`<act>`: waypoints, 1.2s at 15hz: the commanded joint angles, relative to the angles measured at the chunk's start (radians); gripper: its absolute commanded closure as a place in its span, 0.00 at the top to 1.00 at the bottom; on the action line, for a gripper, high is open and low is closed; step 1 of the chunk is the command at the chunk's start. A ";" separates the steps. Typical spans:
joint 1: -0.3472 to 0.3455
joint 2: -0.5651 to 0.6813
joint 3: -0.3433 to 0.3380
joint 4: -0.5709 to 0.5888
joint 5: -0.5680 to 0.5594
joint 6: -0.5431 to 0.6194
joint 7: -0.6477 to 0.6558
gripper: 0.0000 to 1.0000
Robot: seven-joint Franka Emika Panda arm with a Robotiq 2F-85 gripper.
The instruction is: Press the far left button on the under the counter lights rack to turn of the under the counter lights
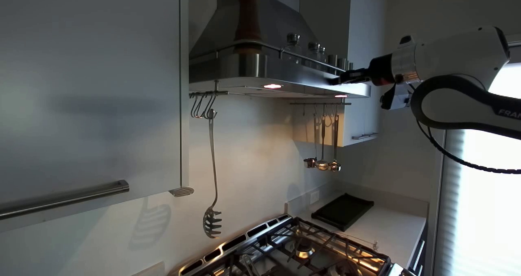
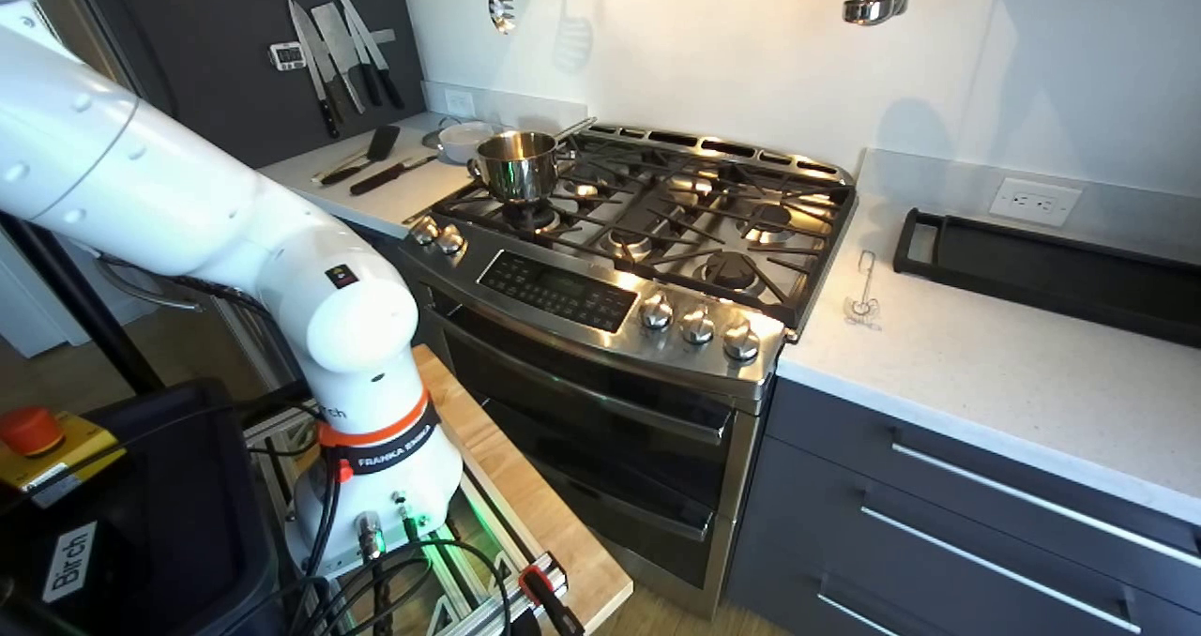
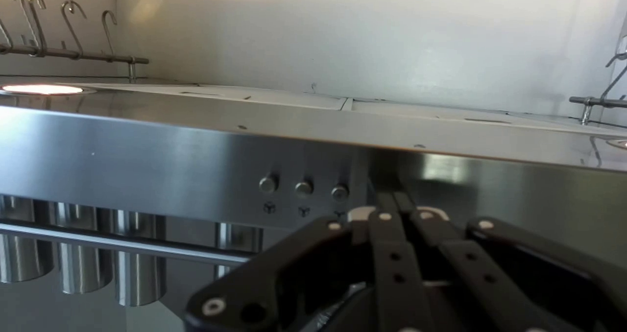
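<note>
- Hand (image 3: 396, 201) clenched, fingers (image 3: 389, 234) together, at the near face of the hood (image 1: 297, 73); whether they touch it, I cannot tell.
- Three round buttons (image 3: 303, 188) just beside the hand, on its right facing the hood; the leftmost visible button (image 3: 340, 192) is nearest it. Whether that is the task's, I cannot tell.
- Two lit lamps (image 1: 272, 86) in the hood's underside, left and right.
- Stove (image 2: 600, 343) below, a pot (image 2: 521, 181) on its near left burner.
- Black tray (image 2: 1070, 265) on the counter (image 2: 948, 364), right of the stove.

Buttons (image 3: 303, 188) on hood (image 1: 301, 73), hand (image 3: 395, 195) beside them, pot (image 2: 519, 169) on stove (image 2: 558, 289), tray (image 2: 1060, 270) on counter (image 2: 1013, 383)
</note>
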 commanded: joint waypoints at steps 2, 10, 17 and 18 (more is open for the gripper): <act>-0.018 0.026 0.003 0.034 -0.014 -0.023 -0.001 0.00; -0.033 0.012 0.008 0.092 -0.015 -0.117 0.011 0.00; -0.008 -0.002 0.006 0.167 0.007 -0.327 0.016 0.56; -0.004 -0.004 0.005 0.181 0.011 -0.364 0.017 0.63</act>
